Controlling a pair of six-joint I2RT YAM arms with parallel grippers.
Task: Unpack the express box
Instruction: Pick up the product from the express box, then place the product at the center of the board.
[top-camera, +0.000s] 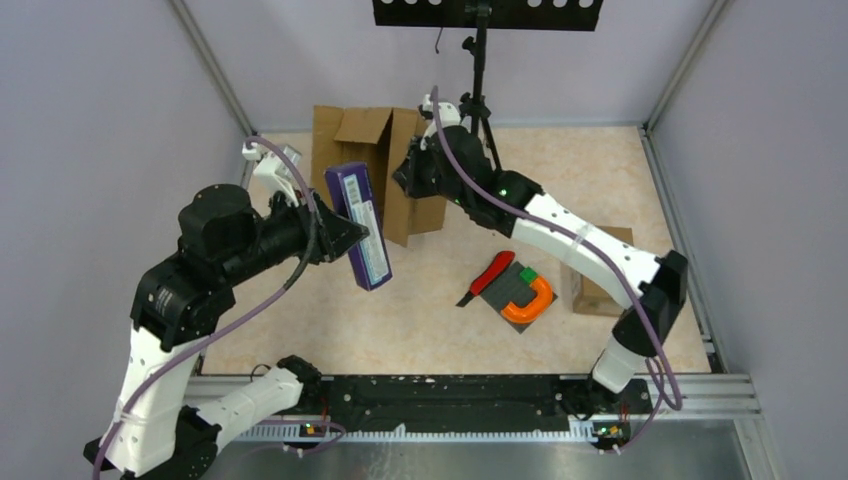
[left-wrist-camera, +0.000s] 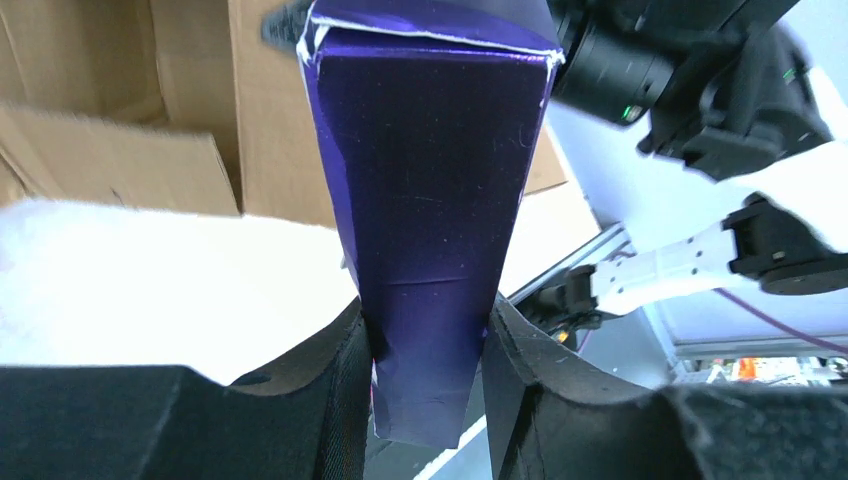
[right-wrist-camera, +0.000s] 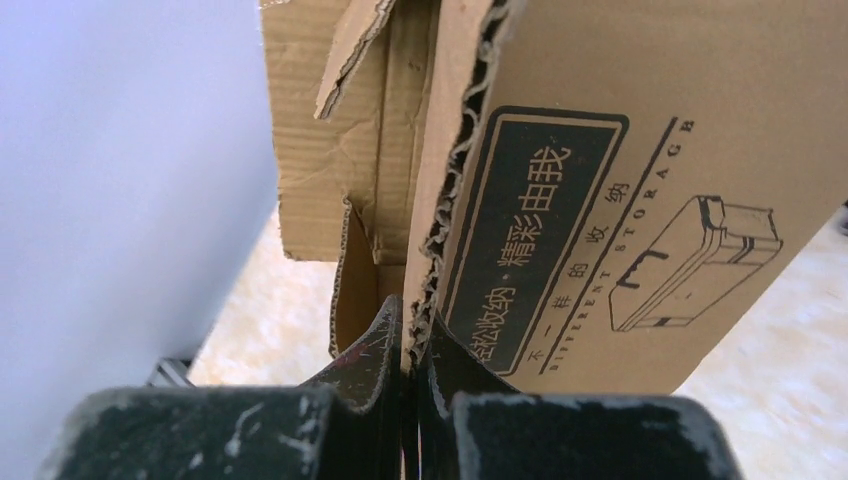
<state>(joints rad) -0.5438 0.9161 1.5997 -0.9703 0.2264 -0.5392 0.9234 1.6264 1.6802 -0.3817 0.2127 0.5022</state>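
Black fingers (left-wrist-camera: 335, 380) of my left gripper (left-wrist-camera: 428, 335) clamped a tall purple carton (top-camera: 358, 225) around its middle, holding it aloft just in front of the open express box (top-camera: 372, 150) at the far side of the table (top-camera: 420, 320). My right gripper (right-wrist-camera: 408, 335) was pinched tight on the box's corrugated flap (right-wrist-camera: 440, 200), steadying it. Even with the carton's middle between the pads, I judged it could swing or slip out. A hard tug on the right could tear the flap or tip the box.
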